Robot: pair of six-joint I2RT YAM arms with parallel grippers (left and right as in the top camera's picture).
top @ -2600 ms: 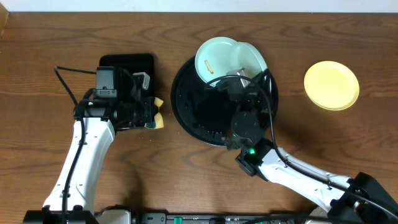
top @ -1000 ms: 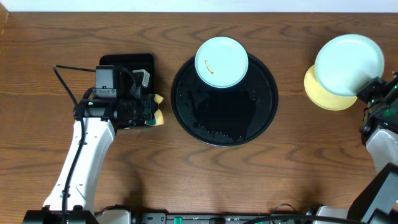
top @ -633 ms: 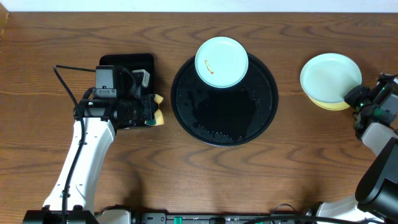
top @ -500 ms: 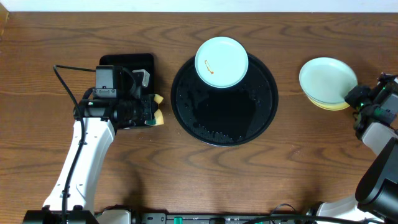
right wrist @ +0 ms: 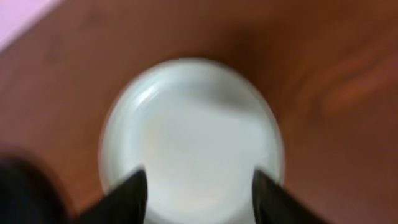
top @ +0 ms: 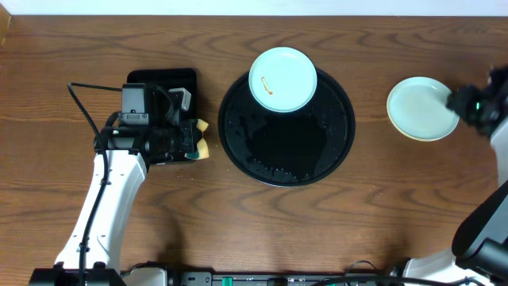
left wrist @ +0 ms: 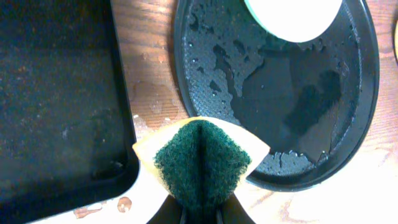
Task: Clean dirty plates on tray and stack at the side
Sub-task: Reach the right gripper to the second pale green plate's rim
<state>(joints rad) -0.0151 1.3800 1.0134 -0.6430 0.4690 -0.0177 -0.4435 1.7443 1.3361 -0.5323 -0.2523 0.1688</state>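
Seen from above, a large round black tray (top: 287, 147) sits mid-tabletop (top: 238, 230), its surface wet and glossy with beads and pools of water. One pale mint plate (top: 282, 79) rests on the tray's far edge, overlapping the rim, with a small orange smear near its left side. Well to the right, off the tray, a second mint plate (top: 421, 107) lies on top of a pale yellow plate (top: 421, 139), of which only a thin edge shows.

The right hand (right wrist: 198, 186) hovers over this stack at the far right of the tabletop. Its wrist view is blurred, but the two fingers stand spread apart, with the mint plate visible between them and nothing gripped.

The left hand (left wrist: 200, 210) is left of the round tray, beside a smaller rectangular black tray (top: 159, 78). It is clenched on a folded sponge (left wrist: 202, 162), green scouring side outward and yellow foam at the edges, held well above the wood between the two trays.
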